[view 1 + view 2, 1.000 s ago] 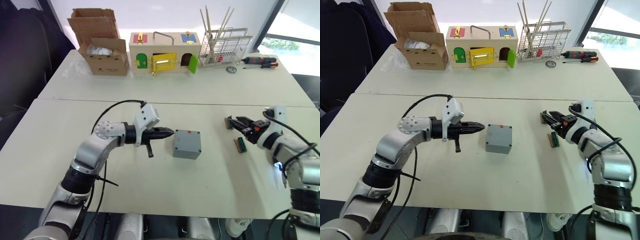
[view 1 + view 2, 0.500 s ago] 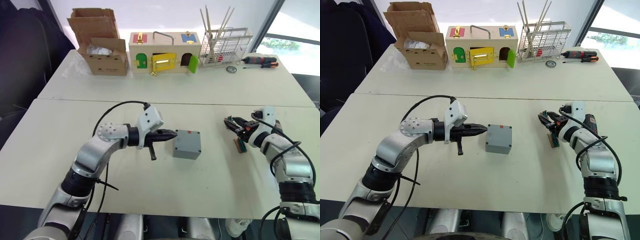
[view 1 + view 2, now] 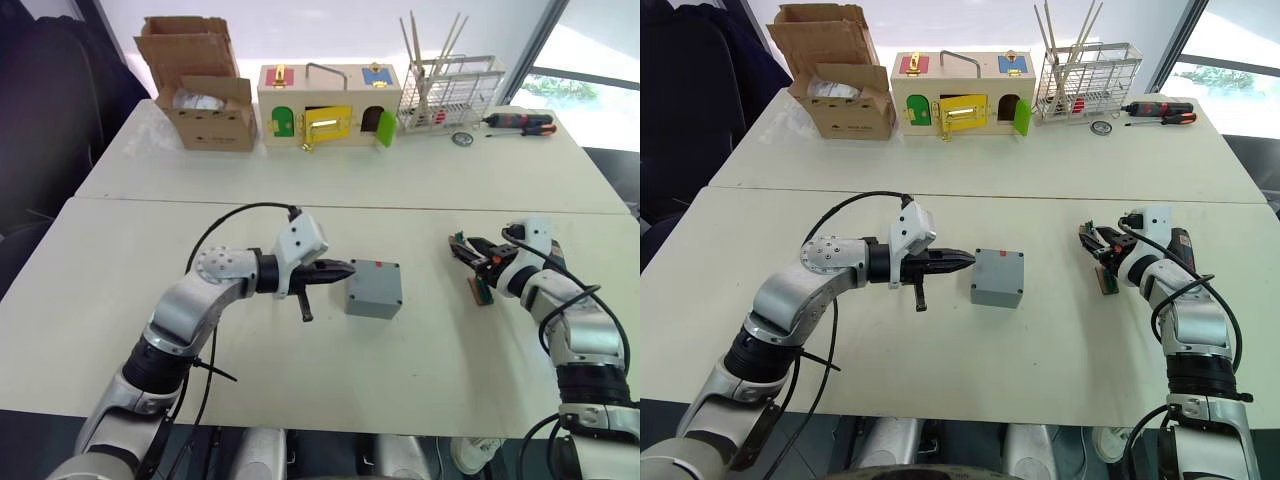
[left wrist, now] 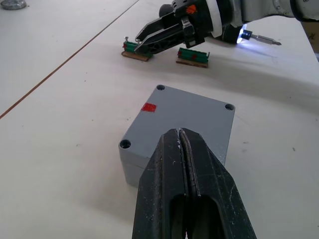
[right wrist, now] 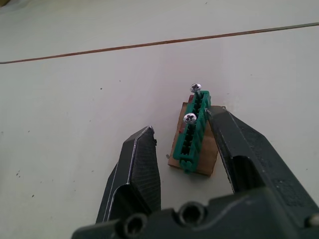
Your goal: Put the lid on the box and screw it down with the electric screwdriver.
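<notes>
On the white table [image 3: 420, 370], the left gripper [image 3: 340, 269], pressed together, has reached the box [image 3: 375, 288]. The right gripper [image 5: 182, 149] has advanced, spread around a green screw holder [image 5: 192, 135]; 2 screws sit ready.

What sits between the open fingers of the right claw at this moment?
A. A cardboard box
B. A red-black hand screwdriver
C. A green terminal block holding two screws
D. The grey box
C. The right wrist view shows the right claw open around a green terminal block with two screw heads on top; the grey box lies by the left claw.
</notes>
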You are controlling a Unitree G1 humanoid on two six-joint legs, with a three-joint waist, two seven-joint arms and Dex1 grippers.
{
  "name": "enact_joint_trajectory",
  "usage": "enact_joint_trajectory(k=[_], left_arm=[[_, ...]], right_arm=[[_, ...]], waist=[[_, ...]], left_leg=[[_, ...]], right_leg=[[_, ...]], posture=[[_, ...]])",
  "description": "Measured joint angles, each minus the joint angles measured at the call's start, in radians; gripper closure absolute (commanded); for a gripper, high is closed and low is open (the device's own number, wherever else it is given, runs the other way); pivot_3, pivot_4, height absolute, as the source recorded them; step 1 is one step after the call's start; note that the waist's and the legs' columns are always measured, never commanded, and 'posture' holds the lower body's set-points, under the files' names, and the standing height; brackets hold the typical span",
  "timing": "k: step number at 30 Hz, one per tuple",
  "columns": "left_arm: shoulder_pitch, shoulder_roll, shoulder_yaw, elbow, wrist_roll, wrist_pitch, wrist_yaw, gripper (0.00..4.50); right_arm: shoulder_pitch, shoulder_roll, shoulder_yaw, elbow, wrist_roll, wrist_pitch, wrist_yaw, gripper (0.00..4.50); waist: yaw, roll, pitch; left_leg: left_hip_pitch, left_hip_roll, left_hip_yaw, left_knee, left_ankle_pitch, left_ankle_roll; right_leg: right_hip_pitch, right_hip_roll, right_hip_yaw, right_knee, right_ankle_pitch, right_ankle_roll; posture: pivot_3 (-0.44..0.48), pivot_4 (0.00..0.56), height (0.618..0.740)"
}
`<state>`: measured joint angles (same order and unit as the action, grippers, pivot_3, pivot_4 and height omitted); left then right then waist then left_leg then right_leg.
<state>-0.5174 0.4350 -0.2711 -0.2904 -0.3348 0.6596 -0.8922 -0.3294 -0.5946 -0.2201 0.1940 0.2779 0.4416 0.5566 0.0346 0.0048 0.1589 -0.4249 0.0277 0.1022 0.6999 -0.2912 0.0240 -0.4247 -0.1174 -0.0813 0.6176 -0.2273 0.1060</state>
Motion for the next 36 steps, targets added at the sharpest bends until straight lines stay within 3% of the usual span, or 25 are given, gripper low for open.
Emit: enact_joint_trajectory(k=[7,11,24,36], left_arm=[[0.000,0.007,-0.027,0.001,0.014,-0.019,0.001,4.50],[0.001,0.011,-0.028,0.002,0.020,-0.020,0.002,4.50],[0.001,0.011,-0.029,0.005,0.023,-0.021,0.002,4.50],[0.001,0.014,-0.027,0.025,0.028,-0.042,0.000,4.50]], right_arm=[[-0.009,0.004,0.000,0.011,0.000,-0.006,-0.008,2.62],[-0.024,0.017,0.000,0.019,0.004,-0.009,-0.020,4.45],[-0.031,0.022,0.000,0.023,0.005,-0.008,-0.023,4.45],[-0.007,-0.007,-0.053,-0.203,0.074,0.102,-0.030,4.45]], waist=[[-0.001,0.000,0.000],[-0.001,0.000,0.000],[0.000,0.000,0.000],[0.000,0.000,0.000]], left_leg=[[0.000,0.000,0.000,0.000,0.000,0.000],[0.000,0.000,0.000,0.000,0.000,0.000],[0.000,0.000,0.000,0.000,0.000,0.000],[0.000,0.000,-0.001,0.000,0.000,0.000]], right_leg=[[0.000,0.000,0.000,0.000,0.000,0.000],[0.000,0.000,0.000,0.000,0.000,0.000],[0.000,0.000,0.000,0.000,0.000,0.000],[0.000,0.000,0.000,0.000,0.000,0.000]], posture=[[0.000,0.150,0.728],[0.000,0.150,0.728],[0.000,0.150,0.728],[0.000,0.150,0.728]])
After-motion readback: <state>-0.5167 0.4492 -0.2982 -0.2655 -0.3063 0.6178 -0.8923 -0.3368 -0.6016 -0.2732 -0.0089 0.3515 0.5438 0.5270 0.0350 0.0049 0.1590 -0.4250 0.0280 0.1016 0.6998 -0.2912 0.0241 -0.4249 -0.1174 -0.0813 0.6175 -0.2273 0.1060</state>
